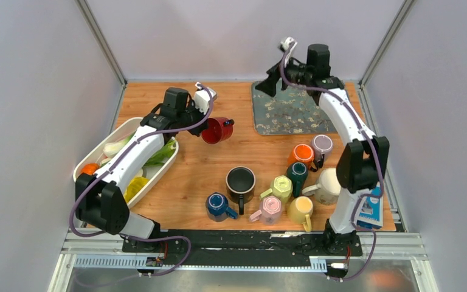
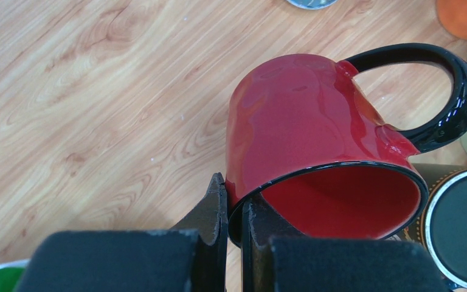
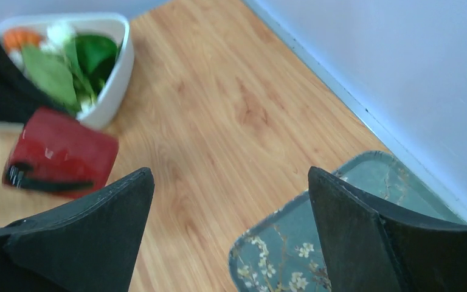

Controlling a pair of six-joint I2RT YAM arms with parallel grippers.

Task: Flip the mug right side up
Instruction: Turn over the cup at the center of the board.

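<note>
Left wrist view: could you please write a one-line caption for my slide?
Left gripper shut on the rim of a red mug with a black handle, tilted over the wooden table.

The mug point(image 1: 217, 130) is between the bowl point(image 1: 157, 175) at left and the tray point(image 1: 292, 115) at right.

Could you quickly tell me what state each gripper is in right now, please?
Left gripper: closed on the rim of the red mug.
Right gripper: open, holding nothing.
</note>
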